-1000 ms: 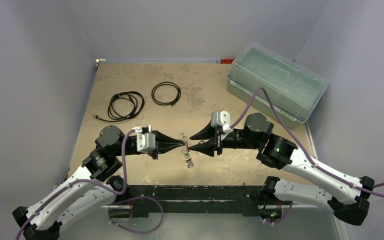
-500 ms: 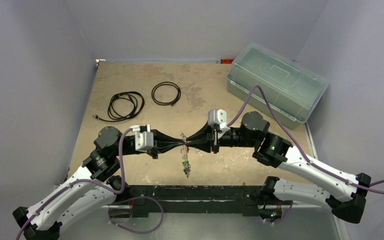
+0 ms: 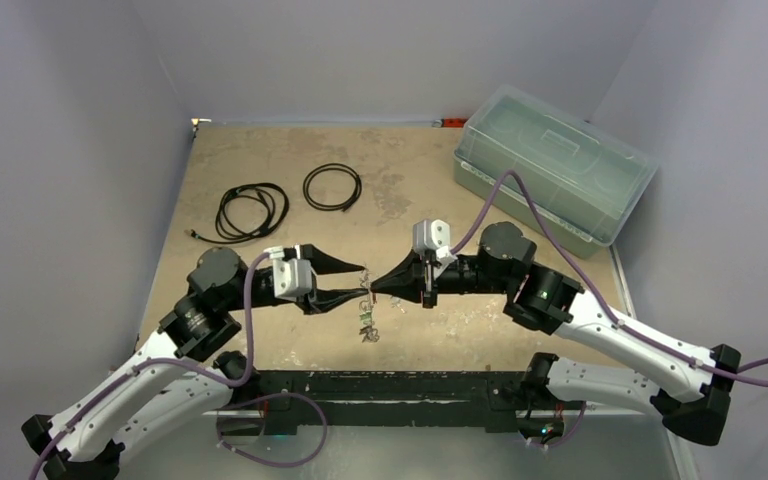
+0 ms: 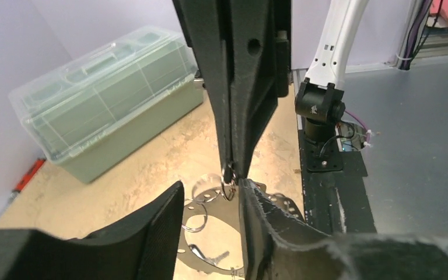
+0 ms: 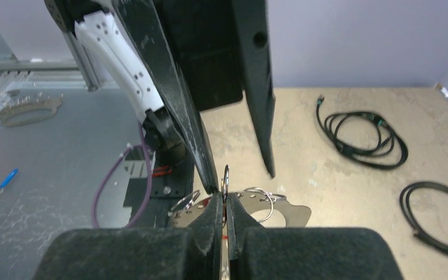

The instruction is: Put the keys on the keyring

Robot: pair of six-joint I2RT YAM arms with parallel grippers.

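Note:
My right gripper (image 3: pixel 372 288) is shut on a small split ring (image 5: pixel 226 175), with a red key head (image 5: pixel 227 239) showing between its pads. The pale oval keyring (image 5: pixel 294 214) with a bumpy, holed edge hangs from that ring, with more small rings on it. It also shows in the left wrist view (image 4: pixel 210 236), with a small key (image 4: pixel 205 254) near its lower edge. In the top view the bunch of keys (image 3: pixel 367 325) dangles below both grippers. My left gripper (image 3: pixel 359 282) is open, its fingers either side of the right gripper's tips, holding nothing.
A clear-lidded green box (image 3: pixel 552 172) stands at the back right. Two black cable coils (image 3: pixel 252 211) (image 3: pixel 332 187) lie at the back left. The black base rail (image 3: pixel 390 385) runs along the near table edge.
One second ago my left gripper was shut on the bunch and my right was open. My right gripper then closed on the ring, and my left gripper has now opened and let go.

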